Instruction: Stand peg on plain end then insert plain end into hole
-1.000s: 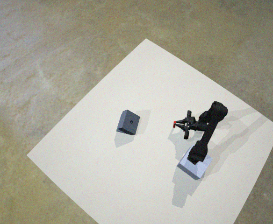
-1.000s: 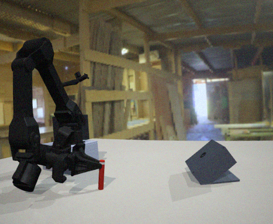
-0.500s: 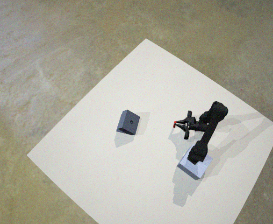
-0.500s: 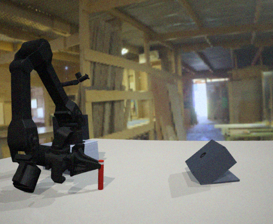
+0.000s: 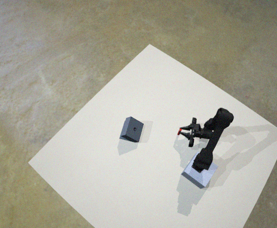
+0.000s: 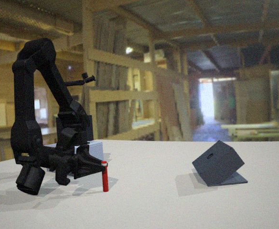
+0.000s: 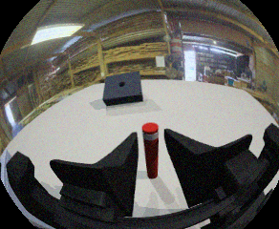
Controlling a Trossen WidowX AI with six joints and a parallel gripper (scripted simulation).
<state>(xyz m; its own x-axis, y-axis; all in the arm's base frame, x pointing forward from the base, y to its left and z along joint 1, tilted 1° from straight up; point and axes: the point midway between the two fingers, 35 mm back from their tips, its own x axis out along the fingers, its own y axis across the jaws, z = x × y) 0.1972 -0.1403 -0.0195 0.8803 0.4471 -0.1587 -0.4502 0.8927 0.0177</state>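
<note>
Peg (image 5: pixel 179 133) (image 6: pixel 105 179) (image 7: pixel 151 155) upright on worktop (image 5: pixel 104 156) (image 6: pixel 159 209) (image 7: pixel 192 105), banded end up, between jaws (image 5: pixel 180 130) (image 6: pixel 104 166). Jaws partly open, gripping nothing. Likely release step of standing it; next, clear sideways-free, then regrip for far panel hole.

The end effector (image 5: pixel 179 130) (image 6: pixel 105 165) (image 7: pixel 150 134) hangs low, its fingers parted.

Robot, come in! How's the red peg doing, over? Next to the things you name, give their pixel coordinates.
Gripper (image 5: pixel 180 130) (image 6: pixel 105 165) (image 7: pixel 150 134) open, fingers either side of peg. Red peg (image 5: pixel 179 131) (image 6: pixel 105 178) (image 7: pixel 151 155) upright on table, band end up. Nothing visible between peg and sloped panel (image 5: pixel 134 133) (image 6: pixel 215 165) (image 7: pixel 130 89). Over.
</note>
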